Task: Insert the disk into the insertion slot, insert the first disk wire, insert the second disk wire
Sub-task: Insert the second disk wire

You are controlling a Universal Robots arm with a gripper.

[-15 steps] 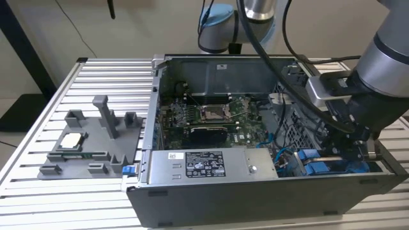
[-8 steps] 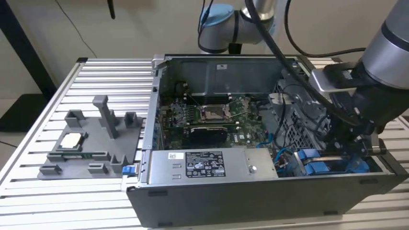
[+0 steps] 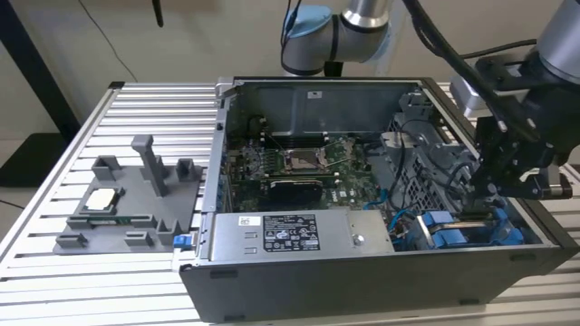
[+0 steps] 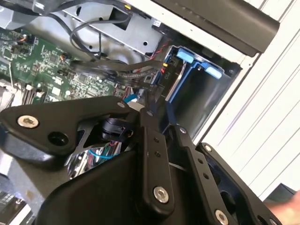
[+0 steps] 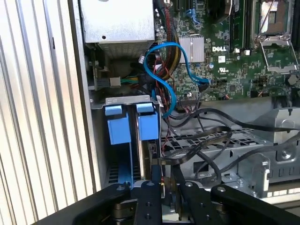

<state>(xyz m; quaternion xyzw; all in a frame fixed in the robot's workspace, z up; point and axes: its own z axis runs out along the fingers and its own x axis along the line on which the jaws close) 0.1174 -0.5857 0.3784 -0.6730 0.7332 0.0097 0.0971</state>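
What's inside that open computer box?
Inside the computer case: a green motherboard, a grey power-supply box, cables, and blue drive carriers. The gripper covers part of the drive bay.

The disk (image 5: pixel 149 154) sits edge-on in the slot (image 5: pixel 123 101), its label face hidden. In the first wrist view the lower edge cuts the jaws; their tips cannot be told.

Silver/blue arm (image 3: pixel 349 30), blk screwed jaws.

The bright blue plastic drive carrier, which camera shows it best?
The first wrist view: the bright blue plastic drive carrier stands in the grey metal bay with both tabs unobstructed. The exterior view shows it beneath the arm; the second wrist view shows its edge.
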